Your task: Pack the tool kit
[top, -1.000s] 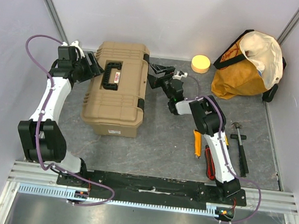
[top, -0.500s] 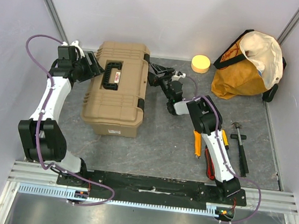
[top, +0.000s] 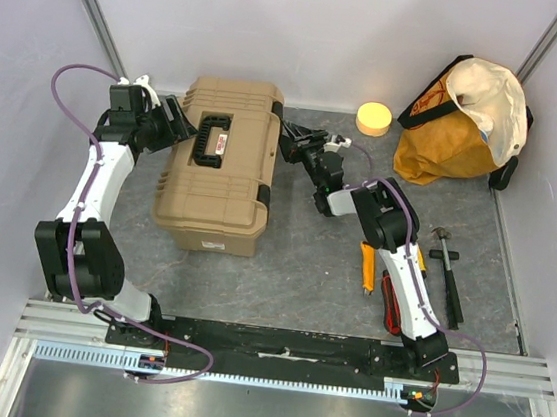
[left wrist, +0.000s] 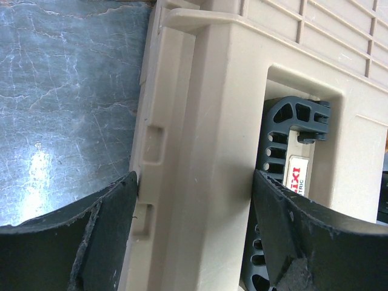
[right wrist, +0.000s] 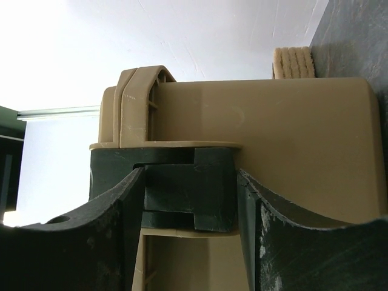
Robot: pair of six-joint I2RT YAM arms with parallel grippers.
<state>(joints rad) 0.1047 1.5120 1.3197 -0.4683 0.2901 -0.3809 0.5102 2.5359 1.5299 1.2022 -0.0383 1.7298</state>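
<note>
The tool kit [top: 217,176], a tan hard-plastic box with a black handle [top: 209,138], lies shut on the table. My left gripper [top: 181,122] is at its far left edge. In the left wrist view that gripper [left wrist: 194,182] straddles the lid's ridge [left wrist: 200,121], one finger on the outer edge and the other in the handle recess, and both fingers touch. My right gripper [top: 286,139] is at the box's far right side. In the right wrist view the right gripper [right wrist: 189,182] stands around a black latch [right wrist: 182,194], with its fingers against both sides.
A round yellow sponge [top: 373,118] sits behind the right gripper. An orange-yellow cloth bag [top: 460,119] stands at the back right. A hammer [top: 448,268], an orange-handled tool [top: 366,264] and a red-handled tool [top: 389,302] lie beside the right arm.
My right gripper has narrowed its jaws around the latch. The left arm has not moved.
</note>
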